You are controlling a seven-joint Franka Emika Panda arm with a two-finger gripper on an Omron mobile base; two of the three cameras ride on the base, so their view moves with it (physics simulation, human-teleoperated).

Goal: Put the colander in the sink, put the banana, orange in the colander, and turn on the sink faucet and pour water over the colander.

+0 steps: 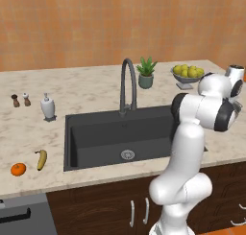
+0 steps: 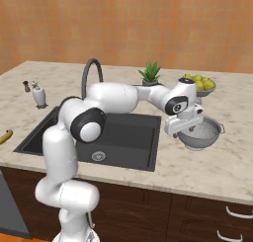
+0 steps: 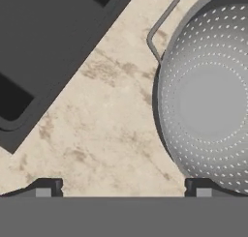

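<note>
Fingers [image 3: 43, 186] of the gripper [image 3: 123, 190] spread wide above the counter [image 3: 106, 129], with the colander [image 3: 208, 100] lying off to one fingertip's side, not between them.

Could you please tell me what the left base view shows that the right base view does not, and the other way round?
Left base view alone: the orange on the counter beside the banana. Right base view alone: the colander on the counter right of the sink, with the open gripper above its near rim. Both share the sink, the sink faucet, the banana and the fruit bowl.
</note>
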